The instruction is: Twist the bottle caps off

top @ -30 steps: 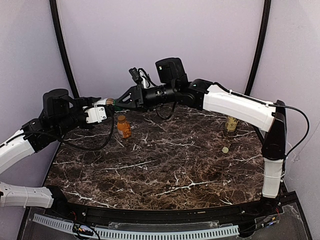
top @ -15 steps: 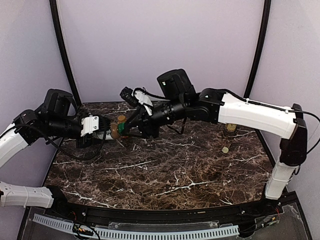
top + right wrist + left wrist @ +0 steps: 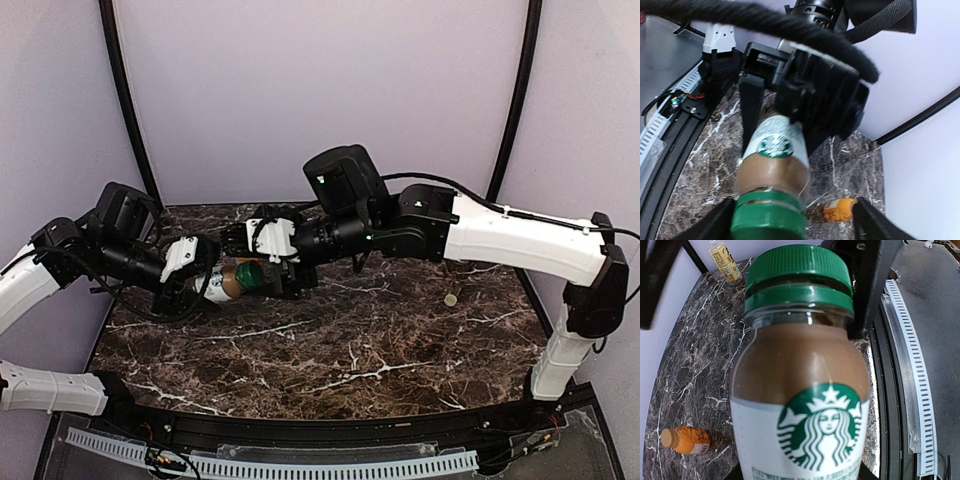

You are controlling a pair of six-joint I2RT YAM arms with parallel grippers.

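Observation:
A coffee bottle (image 3: 230, 281) with brown drink, a white label and a green logo lies level above the table's left half. My left gripper (image 3: 212, 284) is shut on its body (image 3: 800, 390), the fingers mostly hidden behind it. Its dark green cap (image 3: 797, 265) sits on the neck. My right gripper (image 3: 795, 223) is open around that cap (image 3: 767, 222), one finger close beside it and the other well off. A squat orange bottle (image 3: 685, 440) stands behind. The yellowish tea bottle (image 3: 725, 260) is far right, and a cream cap (image 3: 452, 299) lies loose on the table.
The dark marble table (image 3: 350, 350) has a black rail and a white ridged strip (image 3: 300, 465) along its near edge. Black posts (image 3: 125, 90) run up the purple back walls. The left arm's cable (image 3: 765, 25) loops over the left gripper's housing.
Both arms came down and nearer with the coffee bottle between them. My right gripper, shut on the green cap before, now stands open around it.

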